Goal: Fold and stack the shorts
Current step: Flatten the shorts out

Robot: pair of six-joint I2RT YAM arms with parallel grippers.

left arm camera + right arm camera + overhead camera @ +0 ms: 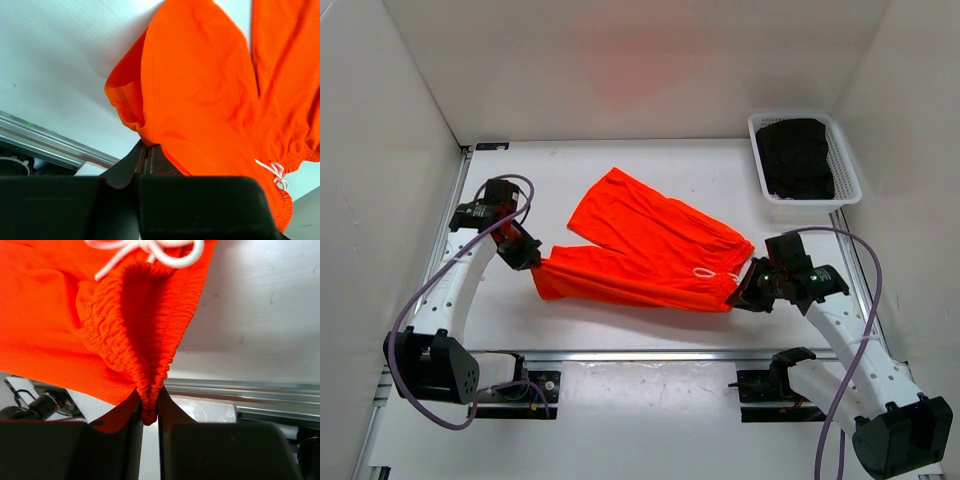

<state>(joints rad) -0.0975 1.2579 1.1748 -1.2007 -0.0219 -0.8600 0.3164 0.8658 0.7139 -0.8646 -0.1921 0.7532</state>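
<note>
The neon-orange shorts (645, 245) lie spread across the middle of the table, one leg pointing to the back, the other stretched along the front. My left gripper (532, 262) is shut on the hem of the front leg (142, 135) at the left end. My right gripper (738, 296) is shut on the elastic waistband (147, 390) at the right end. The white drawstring (704, 272) lies near the waistband and shows in the right wrist view (150, 250). The fabric is held a little off the table between the two grippers.
A white basket (850, 185) at the back right holds dark folded cloth (798, 158). White walls enclose the table on the left, back and right. An aluminium rail (640, 355) runs along the front edge.
</note>
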